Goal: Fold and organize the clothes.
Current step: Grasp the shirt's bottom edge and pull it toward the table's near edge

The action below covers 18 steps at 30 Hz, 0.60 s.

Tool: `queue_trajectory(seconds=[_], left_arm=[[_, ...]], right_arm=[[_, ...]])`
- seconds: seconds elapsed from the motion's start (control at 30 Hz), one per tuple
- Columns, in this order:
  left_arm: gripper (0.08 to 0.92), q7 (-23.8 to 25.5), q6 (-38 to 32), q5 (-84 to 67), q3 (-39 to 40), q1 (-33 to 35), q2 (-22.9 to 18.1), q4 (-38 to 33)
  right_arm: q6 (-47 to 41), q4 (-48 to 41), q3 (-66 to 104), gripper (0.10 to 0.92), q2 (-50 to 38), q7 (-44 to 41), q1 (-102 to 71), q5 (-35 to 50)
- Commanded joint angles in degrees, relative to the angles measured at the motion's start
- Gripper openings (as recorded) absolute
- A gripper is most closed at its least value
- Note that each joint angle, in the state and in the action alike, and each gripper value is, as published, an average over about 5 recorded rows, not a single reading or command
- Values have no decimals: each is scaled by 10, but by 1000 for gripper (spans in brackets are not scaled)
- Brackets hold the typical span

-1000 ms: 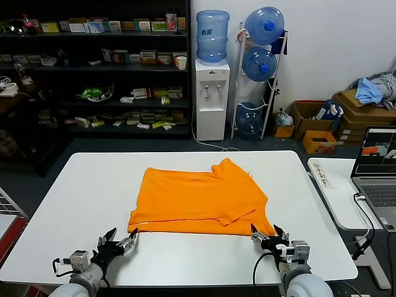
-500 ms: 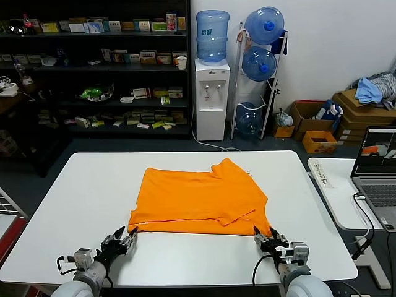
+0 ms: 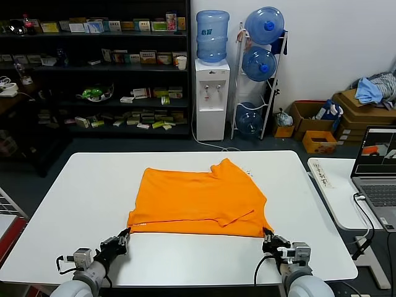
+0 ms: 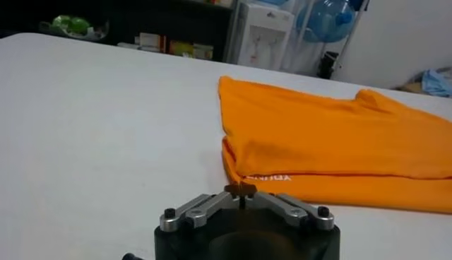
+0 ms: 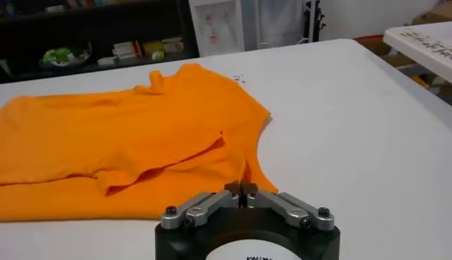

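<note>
The left gripper point(image 3: 125, 234) sits low at the near left of the table point(image 3: 74, 185), its fingers drawn together at the tips. In the left wrist view point(image 4: 241, 189) the closed tips rest right at the near corner of the orange T-shirt point(image 3: 199, 197), just before the hem; whether any cloth is pinched between them cannot be told. The right gripper point(image 3: 268, 234) is likewise closed, at the near right corner of the shirt. The right wrist view point(image 5: 241, 187) shows its tips meeting at the shirt's edge, and again no fold of fabric can be made out between them.

The T-shirt point(image 4: 332, 145) lies flat in the middle of the white table, folded partly over itself, with a sleeve point(image 5: 169, 166) lapped across the front and another peak of cloth sticking up at the far side. Pale lettering point(image 4: 269, 178) runs along the hem near the left gripper — too small to read.

Beyond the table stand a water dispenser point(image 3: 211, 99) with a blue bottle on top and a rack of spare bottles point(image 3: 261, 62). To the right, on a side table, an open laptop point(image 3: 377, 170) — its screen text unreadable — and a printed strip point(image 3: 321, 173). Dark shelves point(image 3: 93, 68) hold boxed goods, labels illegible
</note>
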Motion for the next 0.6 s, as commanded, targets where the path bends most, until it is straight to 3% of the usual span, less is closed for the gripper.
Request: queue_trajectory(seconds=[0.03, 0.37, 0.6], left_arm=[[91, -2, 2, -20, -5, 9, 10, -25], [92, -26, 18, -87, -41, 60, 53, -114], [92, -57, 40, -118, -78, 107, 74, -157]], right_arm=[[5, 39, 5, 124, -11, 3, -28, 8], [32, 143, 33, 124, -43, 11, -137, 22], [37, 159, 49, 124, -52, 16, -196, 9]])
